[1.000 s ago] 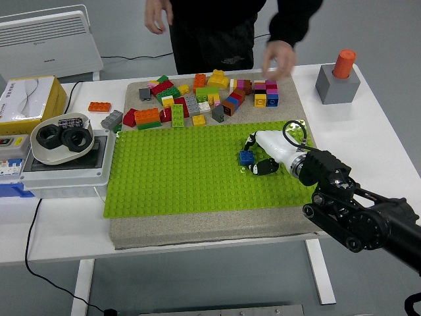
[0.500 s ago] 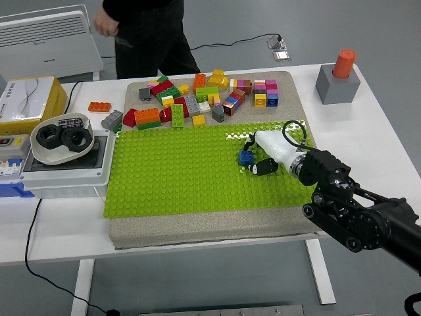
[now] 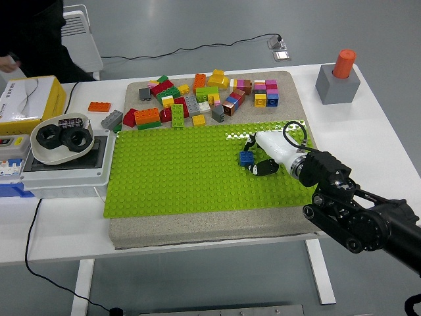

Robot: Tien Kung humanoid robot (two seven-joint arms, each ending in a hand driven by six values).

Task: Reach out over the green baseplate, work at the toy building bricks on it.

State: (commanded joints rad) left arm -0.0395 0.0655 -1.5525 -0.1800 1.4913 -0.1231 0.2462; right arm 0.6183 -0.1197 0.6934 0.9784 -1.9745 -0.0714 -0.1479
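Nearest, the robot's black right arm [image 3: 358,217] enters from the lower right corner and reaches over the white table [image 3: 59,230] to the right part of the bright green studded baseplate [image 3: 177,171]. Its white-shelled right hand [image 3: 266,150] lies low over the plate, the dark fingers [image 3: 262,167] curled in around a small blue toy brick [image 3: 246,158] that stands on the studs; whether the fingertips actually pinch the brick or only touch its side cannot be told. The baseplate lies on a beige speckled mat [image 3: 197,230].

Left of the plate sits a grey electrical box [image 3: 66,172] carrying a white dish of black ring-shaped parts [image 3: 60,137], with a row of switches [image 3: 12,151] at the picture's edge. Beyond the plate, on the far strip of the mat, lies a loose heap of coloured bricks [image 3: 197,102] in red, yellow, green, orange, grey and pink; one orange brick [image 3: 99,106] lies apart on the bare table. A yellow carton [image 3: 29,97] bears print too small to read. At the far right stands a grey block topped by an orange cylinder [image 3: 338,74]. A person in dark clothing [image 3: 33,36] shows at the top left, beside a white heater [image 3: 82,33].
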